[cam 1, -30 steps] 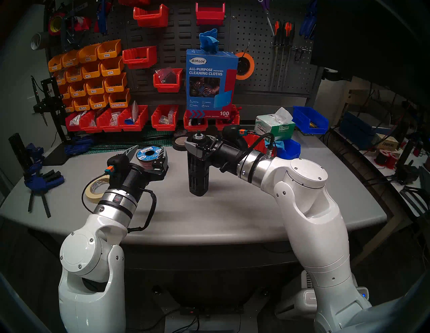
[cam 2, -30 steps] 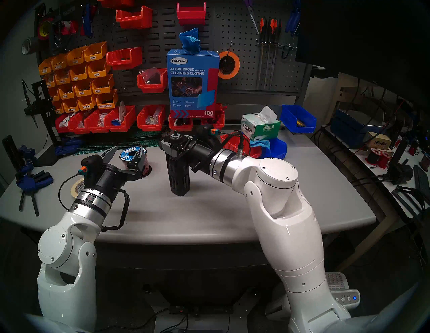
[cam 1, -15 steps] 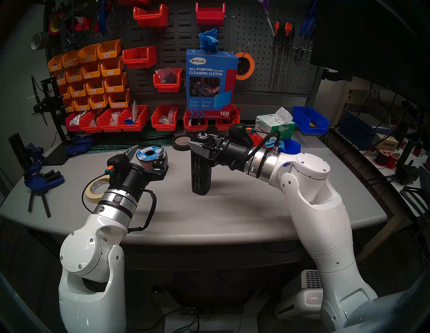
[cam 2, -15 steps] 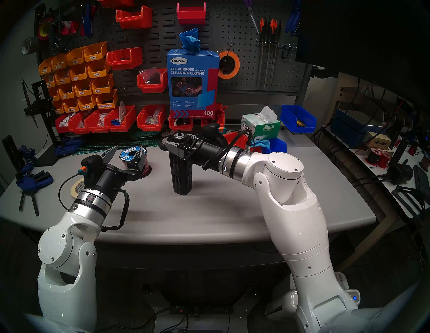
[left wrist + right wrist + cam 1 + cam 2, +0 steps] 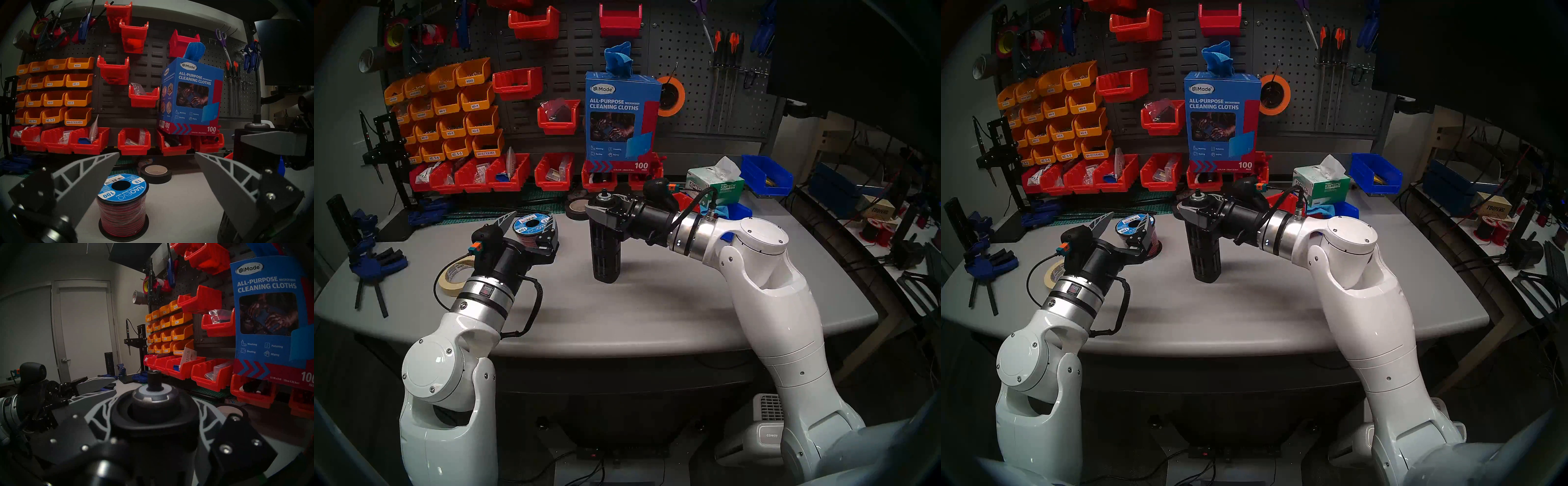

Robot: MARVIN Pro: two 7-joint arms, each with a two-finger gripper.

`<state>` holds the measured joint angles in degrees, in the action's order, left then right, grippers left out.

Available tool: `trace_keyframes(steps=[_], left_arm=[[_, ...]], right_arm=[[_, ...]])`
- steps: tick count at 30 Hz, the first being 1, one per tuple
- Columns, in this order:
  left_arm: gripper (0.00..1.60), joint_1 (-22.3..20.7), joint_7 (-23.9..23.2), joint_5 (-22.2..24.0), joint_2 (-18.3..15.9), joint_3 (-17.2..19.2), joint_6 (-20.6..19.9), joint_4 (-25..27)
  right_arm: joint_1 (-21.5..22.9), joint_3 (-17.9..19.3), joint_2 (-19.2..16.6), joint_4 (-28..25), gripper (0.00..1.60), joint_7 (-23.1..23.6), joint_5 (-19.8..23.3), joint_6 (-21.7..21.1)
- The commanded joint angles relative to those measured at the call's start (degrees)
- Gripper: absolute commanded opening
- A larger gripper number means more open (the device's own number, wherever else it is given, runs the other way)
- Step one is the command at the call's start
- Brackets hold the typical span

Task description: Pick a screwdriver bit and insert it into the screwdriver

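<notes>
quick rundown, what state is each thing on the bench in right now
screwdriver: upright on the table, gripped near its top, no bit in its tip
right pincer: closed around the screwdriver
left pincer: open, empty, held above the table
wire spool: standing on end, wrapped, untouched
black tape roll: lying flat
masking tape roll: lying flat
tissue box: open, a tissue sticking out

The left arm rises from the lower left, its forearm angled up and forward, and the left gripper [image 5: 528,224] hangs over the table with its two grey fingers [image 5: 95,168] spread wide and nothing between them. The right arm reaches in from the right, elbow bent, wrist about level and pointing leftward; the right gripper [image 5: 602,212] is clamped around the screwdriver [image 5: 605,251] near its top.
</notes>
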<state>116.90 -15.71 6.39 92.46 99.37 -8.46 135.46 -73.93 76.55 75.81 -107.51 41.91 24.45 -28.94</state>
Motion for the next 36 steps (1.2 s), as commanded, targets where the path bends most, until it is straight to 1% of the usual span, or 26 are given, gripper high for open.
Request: trace_keyframes(steps=[1,5,11,14,18,22,25,29,31,36], left_arm=[[1.60,0.28,-3.74,2.28,-2.41,1.31,-0.25,3.27],[1.60,1.61,-6.69,4.77,-3.43,2.46,-2.34,4.54],[1.60,1.40,-10.13,8.06,-4.50,4.46,-5.22,4.54],[1.60,1.73,-11.77,9.10,-4.89,4.31,-5.85,4.54],[1.60,2.12,-12.33,9.29,-4.76,4.01,-6.21,4.54],[1.60,2.85,-12.25,8.56,-4.30,2.82,-6.30,4.54],[1.60,3.37,-11.33,7.55,-3.67,1.39,-6.45,4.54],[1.60,3.77,-10.51,6.13,-3.20,-0.71,-5.44,4.54],[1.60,3.61,-9.70,4.42,-3.12,-1.81,-4.12,4.48],[1.60,2.95,-8.49,2.09,-2.93,-3.64,-2.81,3.16]], right_arm=[[2.97,0.63,0.49,0.01,0.00,0.12,-0.23,1.43],[3.85,0.44,0.67,1.25,0.00,0.43,-0.37,1.77],[4.96,-0.15,1.00,2.77,0.00,0.63,-0.84,2.09],[5.51,-0.54,1.37,3.61,0.00,0.60,-1.22,2.33],[5.94,-0.83,1.78,4.20,0.00,0.60,-1.62,2.54],[6.23,-1.00,2.25,4.72,0.00,0.53,-2.09,2.75],[6.30,-1.04,2.45,4.89,0.00,0.45,-2.27,2.72],[6.34,-1.05,2.70,5.02,0.00,0.33,-2.40,2.59],[6.29,-1.05,2.85,5.06,0.00,0.24,-2.42,2.50],[6.23,-1.05,3.03,5.09,0.00,0.23,-2.46,2.33]])
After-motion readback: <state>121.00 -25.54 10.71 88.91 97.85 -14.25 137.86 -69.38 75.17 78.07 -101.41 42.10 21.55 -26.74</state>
